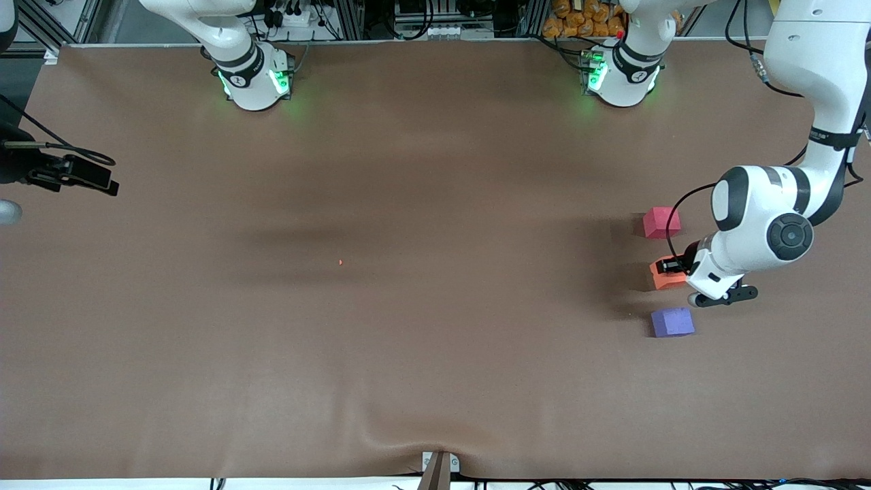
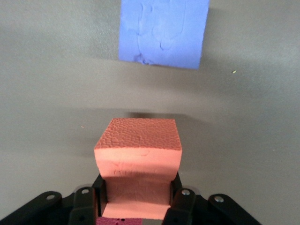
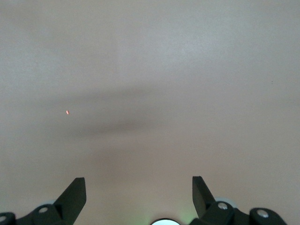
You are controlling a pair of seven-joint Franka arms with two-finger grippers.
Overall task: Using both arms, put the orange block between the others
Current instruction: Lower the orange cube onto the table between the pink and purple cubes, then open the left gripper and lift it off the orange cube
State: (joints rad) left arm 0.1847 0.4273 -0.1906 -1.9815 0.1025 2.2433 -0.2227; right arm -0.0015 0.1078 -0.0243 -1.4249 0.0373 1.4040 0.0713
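Orange block: bright orange, matte, with a pebbled top face. Pinkish-red cube: plain, matte. Purple-blue cube: plain, faintly creased. Desk: uniform brown covering, with one tiny orange speck. Both arms: white with black joint bands and green-lit bases. Left claw and right claw: black.
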